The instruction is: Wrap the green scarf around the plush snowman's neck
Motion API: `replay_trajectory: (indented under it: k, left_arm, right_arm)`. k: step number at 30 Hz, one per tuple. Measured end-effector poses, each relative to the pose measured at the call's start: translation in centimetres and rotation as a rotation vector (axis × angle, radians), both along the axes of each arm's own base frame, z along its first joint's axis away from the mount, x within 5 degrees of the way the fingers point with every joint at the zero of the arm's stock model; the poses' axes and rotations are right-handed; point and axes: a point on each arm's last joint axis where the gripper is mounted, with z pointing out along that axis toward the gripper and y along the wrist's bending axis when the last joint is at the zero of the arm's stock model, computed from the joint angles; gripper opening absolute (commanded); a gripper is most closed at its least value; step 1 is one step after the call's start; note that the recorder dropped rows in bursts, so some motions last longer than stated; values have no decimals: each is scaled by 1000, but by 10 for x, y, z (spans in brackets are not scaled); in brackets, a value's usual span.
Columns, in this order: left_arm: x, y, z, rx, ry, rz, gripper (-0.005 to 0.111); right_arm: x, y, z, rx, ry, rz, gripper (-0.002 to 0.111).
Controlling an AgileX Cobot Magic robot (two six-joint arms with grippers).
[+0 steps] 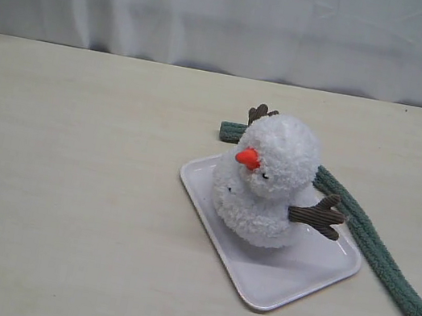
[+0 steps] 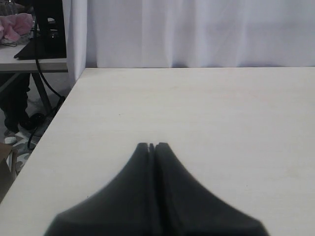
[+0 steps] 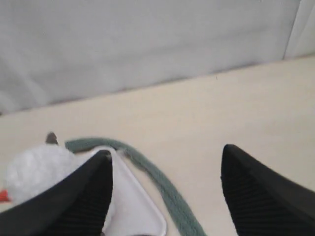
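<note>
on the pale wooden surface (image 1: 68, 182), right of the middle in the exterior view, a shallow white rectangular tray (image 1: 287, 282) with rounded corners lies at an angle, and the fluffy white two-ball plush snowman (image 1: 268, 184) sits on it, leaning a little, its orange cone nose (image 1: 248, 158) pointing to the left of that view. one brown corduroy twig arm (image 1: 317, 215) sticks out to the right over the tray and the other (image 1: 261, 114) shows behind the head. the long dull grey-green ribbed knitted scarf (image 1: 375, 248) lies flat on the surface, not around the snowman's neck: one rounded end rests just behind the head, the strip passes behind the toy and runs just beside the tray's far right edge, and its other end lies well out toward the near right. a white curtain (image 1: 220, 12) hangs behind the surface. in the left wrist view the black left gripper (image 2: 151, 145) has its fingers pressed together over bare surface, holding nothing. in the right wrist view the black right gripper (image 3: 166, 150) is spread wide and empty above the surface, with the scarf (image 3: 162, 184), the tray (image 3: 133, 206) and the snowman (image 3: 37, 169) below and beyond it.
</note>
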Motion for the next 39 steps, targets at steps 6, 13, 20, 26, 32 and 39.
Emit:
replay_trajectory:
  k: [6, 13, 20, 26, 32, 39]
  left_arm:
    - [0, 0, 0, 0, 0, 0, 0]
    - [0, 0, 0, 0, 0, 0, 0]
    - [0, 0, 0, 0, 0, 0, 0]
    - [0, 0, 0, 0, 0, 0, 0]
    - [0, 0, 0, 0, 0, 0, 0]
    - [0, 0, 0, 0, 0, 0, 0]
  right_arm:
    - [50, -1, -34, -55, 331, 55, 61]
    - [111, 2, -95, -55, 570, 150, 61]
    - [168, 2, -148, -47, 663, 181, 61]
    - [212, 1, -178, -57, 716, 207, 61]
    - [245, 0, -202, -98, 732, 251, 61]
    - [264, 1, -225, -86, 750, 286, 61]
